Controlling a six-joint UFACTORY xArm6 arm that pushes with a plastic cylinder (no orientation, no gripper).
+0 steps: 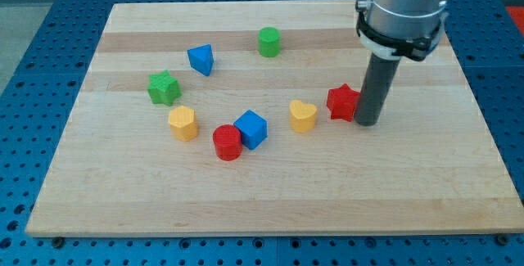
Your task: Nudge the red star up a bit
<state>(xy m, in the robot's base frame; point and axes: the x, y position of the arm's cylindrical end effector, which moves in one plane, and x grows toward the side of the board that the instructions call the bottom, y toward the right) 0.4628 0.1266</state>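
The red star [342, 101] lies on the wooden board [270, 192], right of centre. My tip [367, 123] rests on the board at the star's right side, touching or nearly touching it, slightly below its middle. The dark rod rises from there to the grey arm at the view's top right.
A yellow heart [303, 115] sits just left of the red star. Further left are a blue cube [251, 128], a red cylinder [228, 142], a yellow hexagon [182, 123] and a green star [164, 87]. A blue block [201, 59] and a green cylinder [268, 42] lie near the top.
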